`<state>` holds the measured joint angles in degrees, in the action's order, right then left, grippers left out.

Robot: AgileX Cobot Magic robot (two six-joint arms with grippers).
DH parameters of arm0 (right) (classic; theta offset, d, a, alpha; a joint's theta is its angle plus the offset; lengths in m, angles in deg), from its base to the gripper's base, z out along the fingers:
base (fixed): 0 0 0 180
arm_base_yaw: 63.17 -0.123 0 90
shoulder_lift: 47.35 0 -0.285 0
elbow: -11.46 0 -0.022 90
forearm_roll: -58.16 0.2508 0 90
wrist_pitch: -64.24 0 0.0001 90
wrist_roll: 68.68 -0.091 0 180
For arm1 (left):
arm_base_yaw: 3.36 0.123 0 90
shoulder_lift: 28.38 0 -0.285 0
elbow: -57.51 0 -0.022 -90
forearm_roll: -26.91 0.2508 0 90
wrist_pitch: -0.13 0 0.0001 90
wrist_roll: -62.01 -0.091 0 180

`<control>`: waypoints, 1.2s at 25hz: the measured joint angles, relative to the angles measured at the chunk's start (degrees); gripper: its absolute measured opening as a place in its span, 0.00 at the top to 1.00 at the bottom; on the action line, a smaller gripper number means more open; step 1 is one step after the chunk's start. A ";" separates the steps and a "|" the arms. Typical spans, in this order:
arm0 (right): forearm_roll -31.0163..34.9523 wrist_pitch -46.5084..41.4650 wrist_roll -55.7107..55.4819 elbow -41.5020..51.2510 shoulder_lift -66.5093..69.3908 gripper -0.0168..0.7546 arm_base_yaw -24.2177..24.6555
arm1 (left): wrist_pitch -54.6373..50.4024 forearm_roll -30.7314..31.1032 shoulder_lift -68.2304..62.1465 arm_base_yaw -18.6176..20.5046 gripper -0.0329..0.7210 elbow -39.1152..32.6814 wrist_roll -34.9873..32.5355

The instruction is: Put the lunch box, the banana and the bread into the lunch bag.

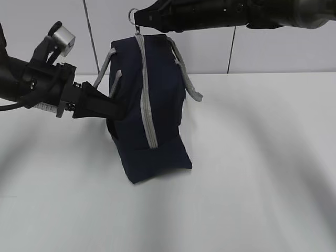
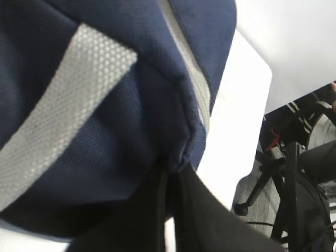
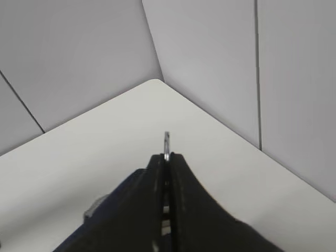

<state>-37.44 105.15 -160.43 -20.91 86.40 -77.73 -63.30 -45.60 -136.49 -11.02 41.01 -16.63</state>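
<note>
The navy lunch bag (image 1: 157,100) stands on the white table, its grey zipper (image 1: 146,100) closed along the side facing the camera. My right gripper (image 1: 137,22) reaches in from the upper right and is shut on the metal zipper pull ring (image 1: 133,13), which also pokes out between the fingertips in the right wrist view (image 3: 167,140). My left gripper (image 1: 116,109) is shut on the bag's fabric at its left side; the left wrist view shows navy cloth (image 2: 131,147) pinched between the jaws, beside a grey handle strap (image 2: 63,115). The lunch box, banana and bread are out of view.
Grey webbing handles (image 1: 186,73) hang over both sides of the bag. Bare white table (image 1: 252,173) stretches to the right and front. A panelled wall stands behind. Chair bases on the floor (image 2: 294,173) show past the table edge.
</note>
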 joint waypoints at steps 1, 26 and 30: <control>-0.29 0.00 -0.87 -1.69 1.36 1.00 0.14 | -0.22 0.44 0.00 0.00 0.95 0.00 0.28; -1.36 4.43 -9.02 -24.56 19.39 1.00 1.57 | -0.21 12.41 3.44 0.05 0.95 0.38 7.74; -1.49 5.81 -9.47 -26.22 19.39 1.00 1.72 | -0.66 14.09 3.44 0.05 0.95 0.38 8.50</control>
<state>-38.93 110.97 -169.90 -47.14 105.79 -76.01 -63.96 -31.51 -133.06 -10.96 41.40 -8.13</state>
